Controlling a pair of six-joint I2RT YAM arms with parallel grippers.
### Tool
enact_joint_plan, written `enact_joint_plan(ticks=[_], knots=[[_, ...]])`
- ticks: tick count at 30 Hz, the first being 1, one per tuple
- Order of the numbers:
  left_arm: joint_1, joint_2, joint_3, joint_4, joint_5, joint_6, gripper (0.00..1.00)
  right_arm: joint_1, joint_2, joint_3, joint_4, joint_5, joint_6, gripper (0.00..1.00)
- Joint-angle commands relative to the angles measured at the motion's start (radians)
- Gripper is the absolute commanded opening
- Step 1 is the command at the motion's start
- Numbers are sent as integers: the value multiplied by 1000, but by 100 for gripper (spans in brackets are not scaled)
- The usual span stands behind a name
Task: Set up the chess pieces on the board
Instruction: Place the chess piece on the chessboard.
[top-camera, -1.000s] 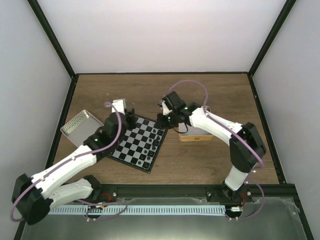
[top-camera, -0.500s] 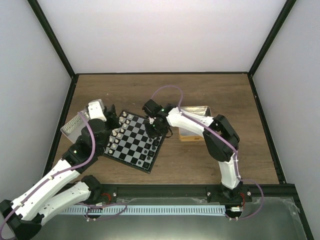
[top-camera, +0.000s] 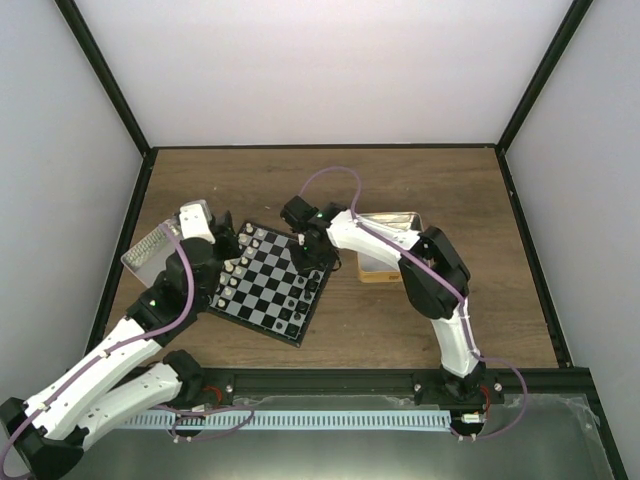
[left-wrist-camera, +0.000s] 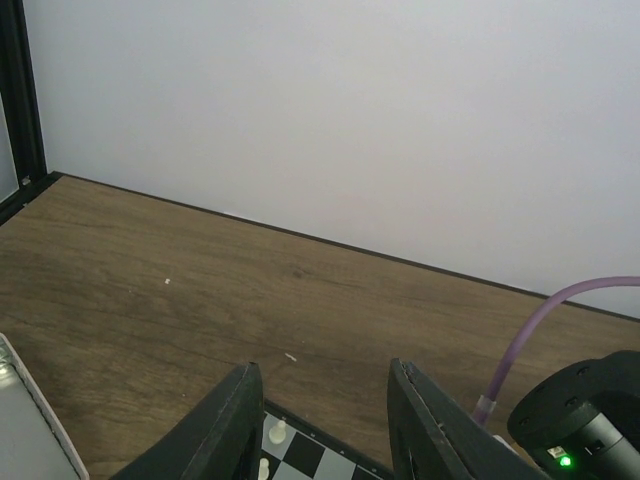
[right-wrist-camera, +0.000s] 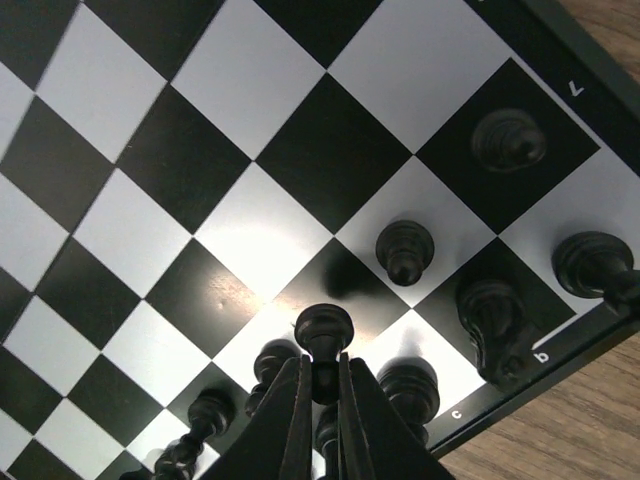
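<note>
At the far left of the overhead view a silver tin lies on the wooden table, just beside the left arm's wrist. The left gripper hangs over the upper left edge of the board, which sits left of centre, turned corner-on. In the left wrist view its two dark fingers stand wide apart at the bottom of the frame with nothing between them. Through the gap two white pieces show on the board's edge, and a corner of the silver tin shows at lower left. A row of white pieces lines the board's left side. The black pieces are gathered along its right side. The right gripper reaches down over the board's upper right edge, with a purple cable arching above it. In the right wrist view the right gripper is narrow. Its tips are pinched on the stem of one black piece at lower centre, over the squares near the marked border. Whether that piece touches the board cannot be told. Other black pieces stand close around it, and several more are spread toward the right of that frame. Right of the board, a gold-rimmed tin lies partly under the right arm.
</note>
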Motion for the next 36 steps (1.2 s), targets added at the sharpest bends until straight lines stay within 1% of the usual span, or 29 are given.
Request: enact_joint_plan(ticks=[1,8,16,19,22,25,29,33,36], knots=[[3,-4,-12,1,1,0,36,6,36,51,-38,33,-17,4],[3,-11,-17,1,1,-2,36,8,64,86,-47,35,-21,4],[4,-14,-21,2,1,-8,36,8,77,110,-71,44,-17,8],[4,-13,-23,2,2,-9,36,7,74,110,-75,44,-18,6],[4,-14,-24,3,3,-11,36,7,72,110,-83,38,-20,3],[4,-12,-26,4,5,-12,36,9,71,107,-87,33,-27,3],[4,-10,-28,8,7,-11,36,9,71,109,-85,27,-33,10],[4,-9,-28,9,9,-10,37,9,68,112,-70,13,-35,20],[4,-11,-22,6,11,-5,37,9,58,117,-63,20,-34,23]])
